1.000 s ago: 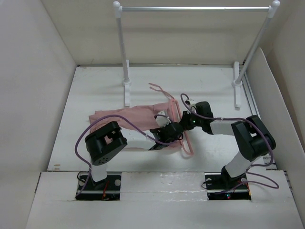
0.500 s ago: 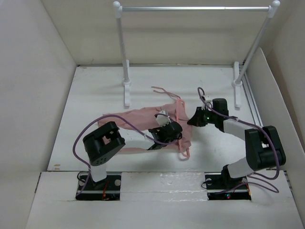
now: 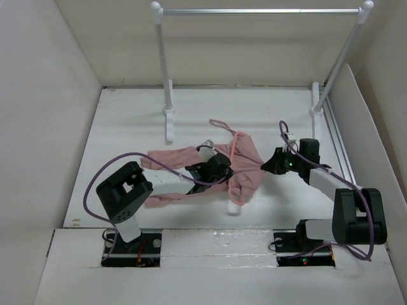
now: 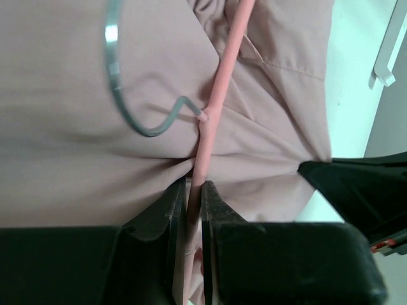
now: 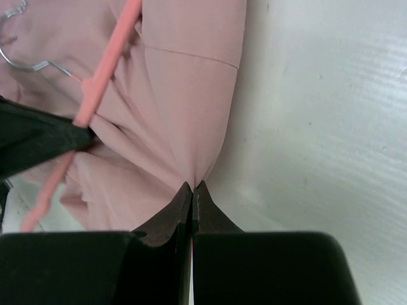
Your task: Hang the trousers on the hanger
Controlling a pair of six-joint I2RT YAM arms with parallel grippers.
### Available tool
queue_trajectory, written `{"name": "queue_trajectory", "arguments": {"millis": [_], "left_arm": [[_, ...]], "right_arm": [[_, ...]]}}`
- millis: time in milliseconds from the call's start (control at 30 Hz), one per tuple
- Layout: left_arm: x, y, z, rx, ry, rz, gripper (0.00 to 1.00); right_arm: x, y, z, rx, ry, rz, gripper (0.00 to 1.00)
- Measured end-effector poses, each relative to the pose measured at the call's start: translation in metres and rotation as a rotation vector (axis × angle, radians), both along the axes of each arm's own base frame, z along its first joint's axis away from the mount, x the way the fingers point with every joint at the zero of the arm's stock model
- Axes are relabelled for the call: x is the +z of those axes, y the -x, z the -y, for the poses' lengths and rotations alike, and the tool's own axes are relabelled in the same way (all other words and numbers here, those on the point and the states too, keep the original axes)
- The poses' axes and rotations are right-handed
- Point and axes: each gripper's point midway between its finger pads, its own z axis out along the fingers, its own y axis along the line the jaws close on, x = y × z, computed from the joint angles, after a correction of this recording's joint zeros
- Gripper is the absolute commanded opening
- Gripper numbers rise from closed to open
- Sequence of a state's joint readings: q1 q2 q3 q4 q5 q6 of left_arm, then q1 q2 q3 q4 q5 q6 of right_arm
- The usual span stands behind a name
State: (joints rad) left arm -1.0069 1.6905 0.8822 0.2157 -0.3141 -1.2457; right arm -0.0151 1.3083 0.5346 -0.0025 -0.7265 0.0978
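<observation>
The dusty-pink trousers (image 3: 248, 166) lie in the middle of the table, both legs trailing left (image 3: 166, 156). The thin pink hanger (image 3: 234, 147) lies across them, its hook (image 3: 219, 122) pointing to the left. My left gripper (image 3: 221, 166) is shut on the hanger's bar (image 4: 219, 82), over the trousers (image 4: 76, 165). My right gripper (image 3: 267, 164) is shut on the trousers' right edge (image 5: 191, 101) and the cloth is pulled into folds at its tips (image 5: 193, 185). The hanger (image 5: 105, 70) also shows in the right wrist view.
The white-and-metal garment rail stand (image 3: 165, 95) stands at the back, its feet (image 3: 316, 121) on the table and its bar (image 3: 254, 11) high above. White walls close in the table on the left, the right and the back.
My right gripper has moved right, drawing the trousers' edge with it. My left gripper has shifted left and back with the hanger. The trousers have spread to the right.
</observation>
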Motion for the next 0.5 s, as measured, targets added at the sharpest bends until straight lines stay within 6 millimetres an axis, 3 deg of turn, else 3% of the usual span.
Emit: {"name": "queue_trajectory", "arguments": {"millis": [233, 500], "left_arm": [[-0.003, 0.004, -0.004, -0.006, -0.011, -0.039, 0.0], [0.002, 0.009, 0.001, -0.009, 0.054, -0.056, 0.0]], "right_arm": [[-0.029, 0.022, 0.005, 0.019, 0.004, -0.047, 0.0], [-0.016, 0.027, 0.039, -0.068, -0.077, -0.06, 0.0]]}}
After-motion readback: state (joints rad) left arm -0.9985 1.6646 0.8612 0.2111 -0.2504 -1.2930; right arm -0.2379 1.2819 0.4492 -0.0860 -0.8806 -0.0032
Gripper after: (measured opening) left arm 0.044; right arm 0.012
